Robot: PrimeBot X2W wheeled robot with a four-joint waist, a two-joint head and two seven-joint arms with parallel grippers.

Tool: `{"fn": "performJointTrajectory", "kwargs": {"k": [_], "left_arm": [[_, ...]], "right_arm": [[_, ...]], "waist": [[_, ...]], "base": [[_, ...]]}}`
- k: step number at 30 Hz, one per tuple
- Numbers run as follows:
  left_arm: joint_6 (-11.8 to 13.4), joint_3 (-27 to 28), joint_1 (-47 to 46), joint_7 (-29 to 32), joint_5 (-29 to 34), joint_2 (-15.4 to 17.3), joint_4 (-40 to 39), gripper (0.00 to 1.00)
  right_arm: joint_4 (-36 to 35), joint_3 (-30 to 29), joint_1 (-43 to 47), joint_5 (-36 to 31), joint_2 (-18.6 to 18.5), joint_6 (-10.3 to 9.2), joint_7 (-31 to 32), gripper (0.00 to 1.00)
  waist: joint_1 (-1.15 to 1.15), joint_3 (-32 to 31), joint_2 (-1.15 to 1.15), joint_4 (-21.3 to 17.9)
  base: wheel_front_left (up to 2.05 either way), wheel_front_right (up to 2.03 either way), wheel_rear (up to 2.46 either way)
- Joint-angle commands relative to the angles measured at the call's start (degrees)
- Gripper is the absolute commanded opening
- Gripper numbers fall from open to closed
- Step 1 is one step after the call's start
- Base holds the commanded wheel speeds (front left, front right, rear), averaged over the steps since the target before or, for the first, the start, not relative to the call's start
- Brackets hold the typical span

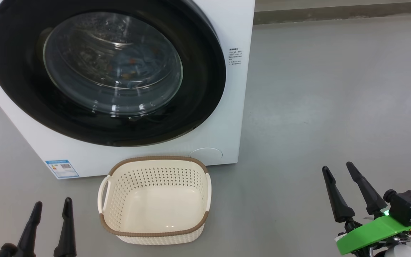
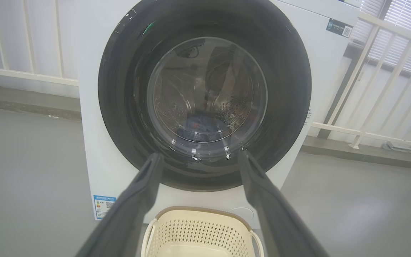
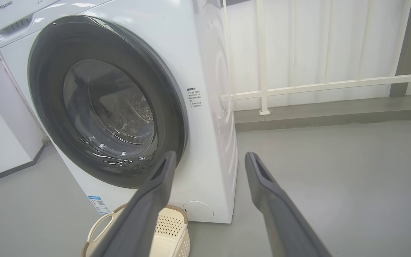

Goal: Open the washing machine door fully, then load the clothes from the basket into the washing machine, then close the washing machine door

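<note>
The brand "Hisense" is read on the top panel of the washing machine [image 3: 212, 89]. A blue label sticker [image 1: 62, 168] at the front's lower left, a block of small print [image 1: 234, 57] along its right edge and a dark label [image 2: 339, 28] at its upper right are printed too small to be read.

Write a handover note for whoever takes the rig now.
Left gripper: open, empty, left of the basket.
Right gripper: open, empty, over the floor to the basket's right.
Door: shut on the washer.
Clothes: inside, seen through the door.
Basket: empty, on the floor before the washer.
Done: loading and door closing, by the look of it.
Left: nothing visible; maybe check the latch.
</note>
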Motion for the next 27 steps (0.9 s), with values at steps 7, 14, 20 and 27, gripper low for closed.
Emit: {"fn": "performJointTrajectory", "kwargs": {"k": [7, 14, 20, 27], "left_arm": [[0.03, 2.19, -1.74, -0.37, 0.37, 0.89, -1.26, 1.00], [0.03, 2.26, -1.57, -0.37, 0.20, 0.84, -1.54, 1.00], [0.03, 2.37, -1.50, -0.37, -0.20, 0.63, -1.68, 1.00], [0.03, 2.18, -1.53, -0.37, -1.49, 0.32, -1.92, 1.00]], "right_arm": [[-1.21, 0.92, -1.70, -0.32, -0.49, -0.01, -0.29, 1.00], [-1.08, 0.99, -1.67, -0.28, -0.46, -0.01, -0.29, 1.00], [-1.07, 1.05, -1.67, -0.29, -0.47, -0.01, -0.29, 1.00], [-1.08, 1.04, -1.71, -0.15, -0.65, -0.01, -0.29, 1.00]], "waist": [[0.00, 0.21, 0.00, 0.08], [0.00, 0.11, 0.00, 0.03], [0.00, 0.09, 0.00, -0.02], [0.00, 0.13, 0.00, 0.01]], "base": [[0.00, 0.00, 0.00], [0.00, 0.00, 0.00], [0.00, 0.00, 0.00], [0.00, 0.00, 0.00]]}}
